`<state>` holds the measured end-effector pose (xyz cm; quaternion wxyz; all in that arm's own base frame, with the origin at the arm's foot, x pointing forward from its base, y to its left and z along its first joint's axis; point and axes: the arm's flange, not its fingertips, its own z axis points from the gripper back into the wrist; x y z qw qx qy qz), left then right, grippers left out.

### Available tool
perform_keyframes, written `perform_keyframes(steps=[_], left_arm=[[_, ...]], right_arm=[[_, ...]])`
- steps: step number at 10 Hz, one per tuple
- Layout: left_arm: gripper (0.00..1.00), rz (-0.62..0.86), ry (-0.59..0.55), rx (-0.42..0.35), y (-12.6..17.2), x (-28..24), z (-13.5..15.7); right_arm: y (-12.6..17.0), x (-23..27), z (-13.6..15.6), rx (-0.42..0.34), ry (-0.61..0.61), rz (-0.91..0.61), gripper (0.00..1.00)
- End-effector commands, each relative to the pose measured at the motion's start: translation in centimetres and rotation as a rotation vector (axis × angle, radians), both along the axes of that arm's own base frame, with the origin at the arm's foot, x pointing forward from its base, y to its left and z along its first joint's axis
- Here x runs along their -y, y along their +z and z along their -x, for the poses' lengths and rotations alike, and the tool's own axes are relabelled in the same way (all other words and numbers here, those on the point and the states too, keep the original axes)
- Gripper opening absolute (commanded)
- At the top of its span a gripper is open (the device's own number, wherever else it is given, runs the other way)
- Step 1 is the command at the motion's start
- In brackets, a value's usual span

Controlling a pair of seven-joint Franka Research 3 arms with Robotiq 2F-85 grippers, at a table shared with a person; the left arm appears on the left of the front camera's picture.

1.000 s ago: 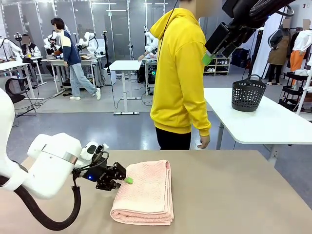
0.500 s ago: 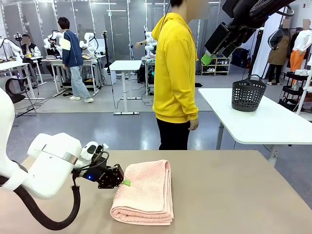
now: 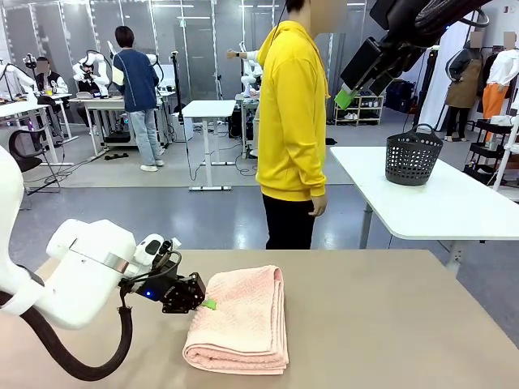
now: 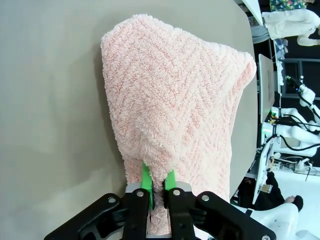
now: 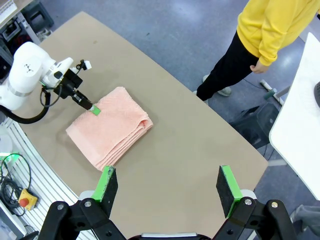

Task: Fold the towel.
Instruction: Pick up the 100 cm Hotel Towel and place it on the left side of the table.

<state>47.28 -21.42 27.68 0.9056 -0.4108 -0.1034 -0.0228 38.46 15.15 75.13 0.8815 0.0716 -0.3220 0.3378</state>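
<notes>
While the bench [image 3: 389,324] carried the towel [image 3: 242,320] folded into a thick stack near its front edge, the left arm lay low beside the towel's left side. The left claw [image 3: 204,304] reached sideways, its green pads [image 4: 145,181] clamped together on that edge of the towel. The right arm hung high above the towel, and the right claw [image 5: 167,187] was spread wide apart, holding nothing. A black basket [image 3: 413,156] stood on a white table beyond the towel; I could not tell its contents.
</notes>
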Motion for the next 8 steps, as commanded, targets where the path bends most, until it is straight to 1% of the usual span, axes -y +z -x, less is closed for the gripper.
perform_keyframes(steps=[1,2,3,4,5,6,7,8], left_arm=[[0.00,0.015,0.012,0.004,-0.2,0.1,0.2],[0.11,0.000,0.000,0.000,0.0,0.0,0.0],[0.11,0.020,0.006,0.040,2.7,-2.0,0.4],[0.11,0.045,-0.019,0.075,5.0,-4.2,1.5],[0.11,0.056,0.004,0.091,6.4,-6.8,2.1],[0.11,0.067,0.042,0.111,7.0,-9.6,2.3],[0.11,0.066,0.070,0.107,7.1,-12.8,2.8],[0.11,0.055,0.091,0.110,7.0,-14.9,3.1]], right_arm=[[0.0,0.0,0.0,-0.007,-0.009,0.006,1.00],[0.0,0.0,0.0,-0.007,-0.009,0.006,1.00],[0.0,0.0,0.0,-0.007,-0.009,0.006,1.00],[0.0,0.0,0.0,-0.007,-0.009,0.006,1.00],[0.0,0.0,0.0,-0.007,-0.009,0.006,1.00],[0.0,0.0,0.0,-0.007,-0.009,0.006,1.00],[0.0,0.0,0.0,-0.007,-0.009,0.006,1.00],[0.0,0.0,0.0,-0.007,-0.009,0.006,1.00]])
